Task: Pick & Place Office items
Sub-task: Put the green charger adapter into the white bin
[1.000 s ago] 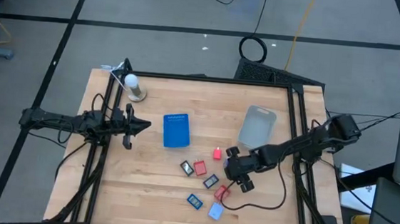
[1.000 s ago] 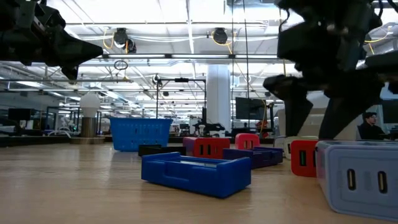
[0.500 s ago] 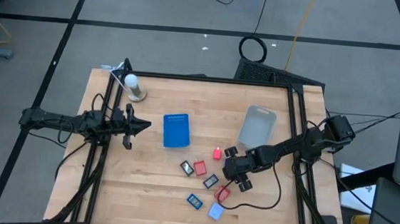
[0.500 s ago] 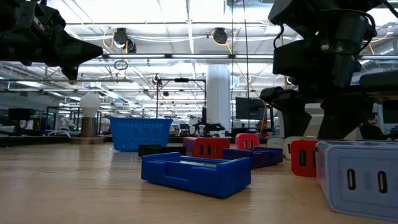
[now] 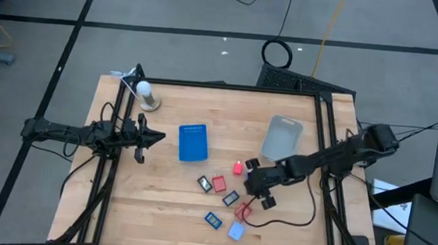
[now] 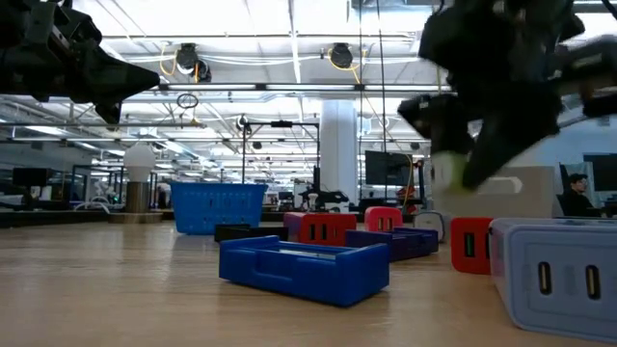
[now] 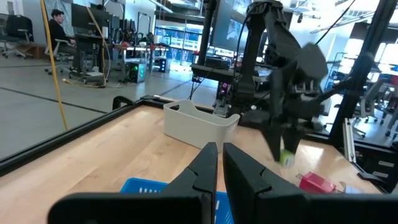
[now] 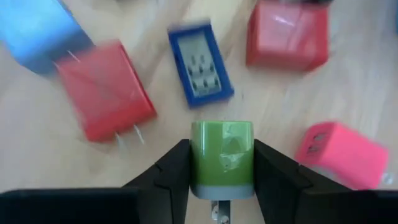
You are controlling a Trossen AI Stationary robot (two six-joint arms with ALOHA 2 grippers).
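Several small office items lie in a cluster on the wooden table: red pieces (image 5: 219, 183) (image 5: 242, 212), a pink one (image 5: 237, 168), blue ones (image 5: 231, 198) (image 5: 213, 219), a light blue one (image 5: 235, 232) and a dark grey one (image 5: 205, 184). My right gripper (image 5: 252, 194) hovers over this cluster, shut on a green piece (image 8: 222, 152). In the low view the green piece (image 6: 445, 172) hangs well above the table. My left gripper (image 5: 159, 138) waits shut, to the left of the blue tray (image 5: 193, 142). My right gripper pinches the green piece (image 8: 222, 155) between its two fingers (image 8: 177, 168), one on each opposite side face. The fingers come from above, slanting down. The piece is lifted clear of the table, above the other pieces.
A translucent grey bin (image 5: 283, 139) stands toward the far right of the table, just beyond the right arm. A white-topped post (image 5: 147, 95) stands at the far left corner. A black cable (image 5: 289, 220) trails near the right arm. Bare wood lies near the left and near edges.
My right gripper has risen from the cluster and tipped, shifting slightly toward the table's left. It is blurred with motion now, and the green piece shows between its fingers above the table.
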